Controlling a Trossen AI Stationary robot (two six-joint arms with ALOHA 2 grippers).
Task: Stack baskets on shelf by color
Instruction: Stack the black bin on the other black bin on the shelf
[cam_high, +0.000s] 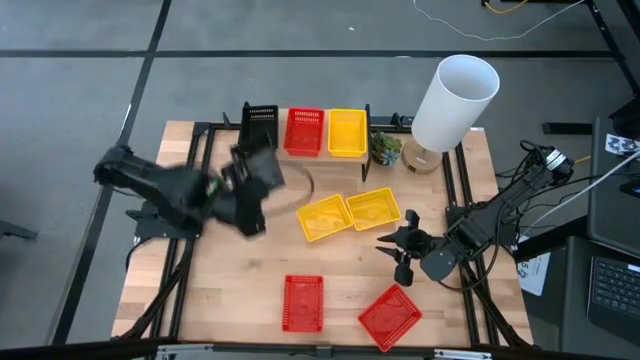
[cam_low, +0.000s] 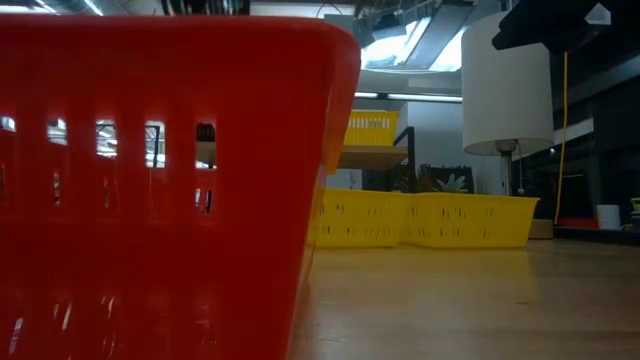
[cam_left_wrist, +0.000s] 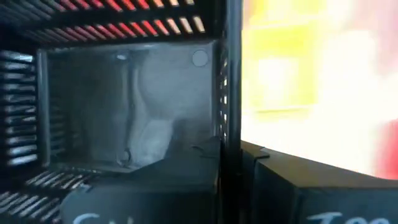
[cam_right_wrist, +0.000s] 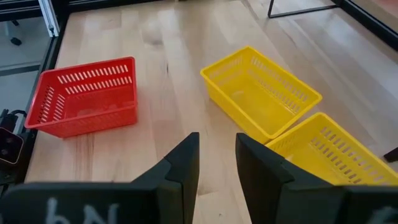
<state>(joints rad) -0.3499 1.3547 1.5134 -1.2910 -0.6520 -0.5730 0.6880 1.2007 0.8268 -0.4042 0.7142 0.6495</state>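
Nearest the front edge of the desk (cam_high: 230, 290) lie two red baskets, one square to the edge (cam_high: 303, 302) and one turned askew (cam_high: 390, 315), both empty and untouched. Just beyond them the right hand (cam_right_wrist: 216, 148) hovers empty, its fingers set to a narrow gap, pointed toward the two yellow baskets (cam_high: 324, 217) (cam_high: 373, 207) that sit touching side by side at mid-desk. Farther back, the left hand (cam_left_wrist: 227, 158) looks clamped on one wall of a carried black basket (cam_left_wrist: 124, 106), whose open inside faces its wrist camera. Behind it stands the shelf (cam_high: 392, 124), bearing a black shelf basket (cam_high: 260, 125) at its left end, then a red one (cam_high: 304, 130), then a yellow one (cam_high: 347, 132). The coming move likely turns on this: the carried basket hangs just short of the black shelf basket and nearly in line with it, so the left arm is the nearer. Whether the two long axes already match, motion blur hides.
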